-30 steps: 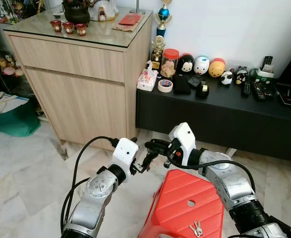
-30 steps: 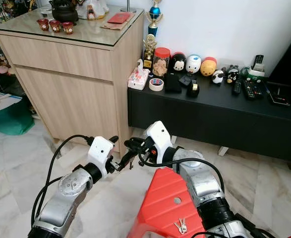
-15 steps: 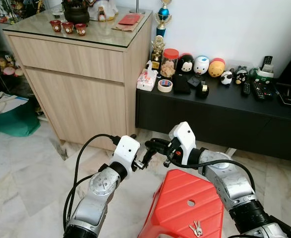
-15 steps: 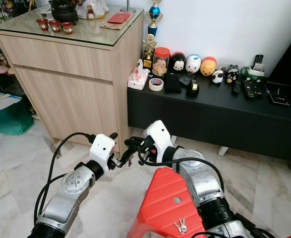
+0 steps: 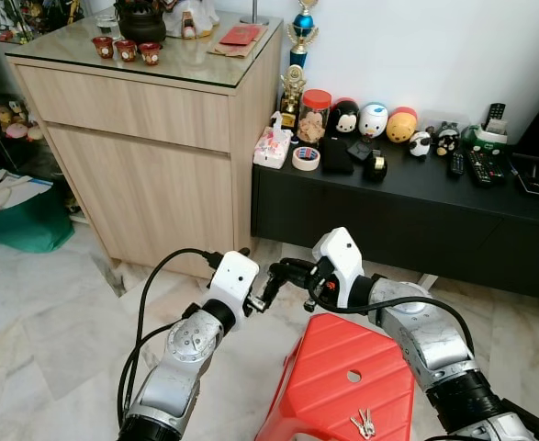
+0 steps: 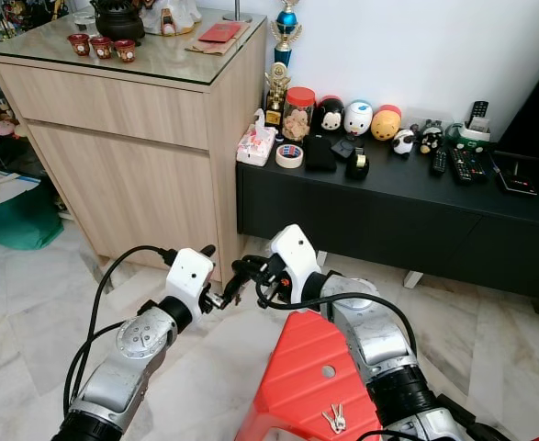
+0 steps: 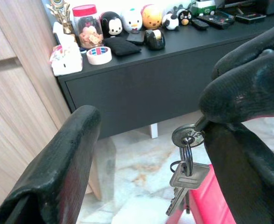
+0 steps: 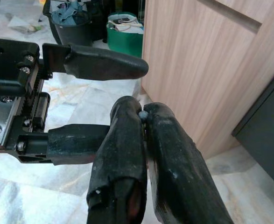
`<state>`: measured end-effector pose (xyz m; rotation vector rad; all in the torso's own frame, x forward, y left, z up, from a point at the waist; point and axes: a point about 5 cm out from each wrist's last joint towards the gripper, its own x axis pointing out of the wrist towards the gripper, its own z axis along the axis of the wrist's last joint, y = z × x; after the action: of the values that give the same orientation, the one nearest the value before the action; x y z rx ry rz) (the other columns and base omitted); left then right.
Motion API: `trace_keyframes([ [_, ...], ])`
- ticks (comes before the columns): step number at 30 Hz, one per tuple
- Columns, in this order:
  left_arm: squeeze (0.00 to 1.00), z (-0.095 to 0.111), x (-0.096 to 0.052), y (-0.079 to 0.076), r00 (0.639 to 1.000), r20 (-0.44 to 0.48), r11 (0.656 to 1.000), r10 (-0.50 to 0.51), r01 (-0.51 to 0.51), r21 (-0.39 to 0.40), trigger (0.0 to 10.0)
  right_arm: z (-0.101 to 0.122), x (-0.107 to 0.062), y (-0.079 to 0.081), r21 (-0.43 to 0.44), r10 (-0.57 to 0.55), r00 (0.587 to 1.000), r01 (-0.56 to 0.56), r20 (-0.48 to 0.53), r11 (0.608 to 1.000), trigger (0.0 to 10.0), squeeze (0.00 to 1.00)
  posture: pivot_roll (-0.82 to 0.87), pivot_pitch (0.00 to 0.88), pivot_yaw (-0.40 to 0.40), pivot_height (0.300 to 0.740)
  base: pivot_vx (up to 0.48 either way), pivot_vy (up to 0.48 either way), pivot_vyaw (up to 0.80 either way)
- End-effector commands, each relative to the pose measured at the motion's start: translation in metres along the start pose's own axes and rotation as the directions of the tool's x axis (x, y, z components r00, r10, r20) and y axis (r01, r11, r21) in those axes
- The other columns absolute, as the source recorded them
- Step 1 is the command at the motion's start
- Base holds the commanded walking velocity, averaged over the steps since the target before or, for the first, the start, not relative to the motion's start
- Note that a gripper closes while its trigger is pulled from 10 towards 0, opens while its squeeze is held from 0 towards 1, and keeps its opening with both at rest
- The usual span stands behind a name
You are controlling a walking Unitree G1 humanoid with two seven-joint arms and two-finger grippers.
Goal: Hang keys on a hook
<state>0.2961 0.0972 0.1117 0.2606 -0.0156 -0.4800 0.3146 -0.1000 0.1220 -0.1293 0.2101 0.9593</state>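
My two grippers meet in mid-air beyond the back left corner of a red stool [image 5: 338,386]. The right gripper [image 5: 276,270] is shut on a small bunch of keys [image 7: 185,164], which hangs from its pinched fingertips [image 8: 144,116] on a ring. The left gripper [image 5: 265,294] is open, with its two fingers [image 8: 104,65] standing on either side of the right gripper's tip and the hanging keys. A second bunch of keys [image 5: 363,424] lies on the stool's top near its front.
A wooden cabinet [image 5: 140,156] stands at the back left, with a low black bench [image 5: 407,211] of jars, toys and remote controls to its right. A green bag [image 5: 26,216] sits at far left. Pale marble floor [image 5: 39,331] lies open to the left.
The left gripper has closed in on the right gripper's tip. The right gripper has stayed put with the keys.
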Motion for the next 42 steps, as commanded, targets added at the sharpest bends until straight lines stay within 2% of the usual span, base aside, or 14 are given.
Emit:
trace_keyframes([
  [1,0.0,-0.011,-0.007,0.027,0.989,-0.062,0.989,0.133,-0.129,0.066,10.0,-0.01,-0.014,-0.009,-0.009,-0.043,0.997,0.043,-0.064,0.999,10.0,0.0,0.06,0.029,-0.105,0.74,0.0,0.0,0.0],
  [8,0.0,-0.013,-0.009,0.031,0.987,-0.073,0.982,0.145,-0.135,0.131,10.0,-0.019,-0.019,-0.014,-0.026,-0.065,0.99,0.063,-0.129,0.998,10.0,0.0,0.06,0.029,-0.106,0.74,0.0,0.0,0.0],
  [10,0.0,-0.015,-0.01,0.032,0.985,-0.082,0.975,0.148,-0.132,0.179,10.0,-0.022,-0.02,-0.017,-0.031,-0.083,0.985,0.079,-0.153,0.996,10.0,0.0,0.06,0.029,-0.106,0.74,0.0,0.0,0.0],
  [15,0.0,-0.018,-0.011,0.037,0.976,-0.094,0.963,0.198,-0.176,0.206,10.0,-0.026,-0.022,-0.02,-0.032,-0.102,0.979,0.098,-0.179,0.995,10.0,0.0,0.06,0.031,-0.106,0.74,0.0,0.0,0.0],
  [30,0.0,-0.021,-0.012,0.042,0.965,-0.107,0.945,0.241,-0.208,0.254,10.0,-0.037,-0.028,-0.025,-0.036,-0.125,0.96,0.12,-0.249,0.992,10.0,0.0,0.06,0.03,-0.108,0.74,0.0,0.0,0.0],
  [33,0.0,-0.023,-0.013,0.048,0.953,-0.115,0.929,0.279,-0.237,0.285,10.0,-0.039,-0.03,-0.027,-0.041,-0.131,0.955,0.124,-0.267,0.991,10.0,0.0,0.06,0.03,-0.107,0.74,0.0,0.0,0.0],
  [42,0.0,-0.027,-0.015,0.054,0.937,-0.133,0.911,0.322,-0.268,0.314,10.0,-0.044,-0.035,-0.032,-0.052,-0.153,0.941,0.144,-0.301,0.988,10.0,0.0,0.06,0.028,-0.107,0.74,0.0,0.0,0.0],
])
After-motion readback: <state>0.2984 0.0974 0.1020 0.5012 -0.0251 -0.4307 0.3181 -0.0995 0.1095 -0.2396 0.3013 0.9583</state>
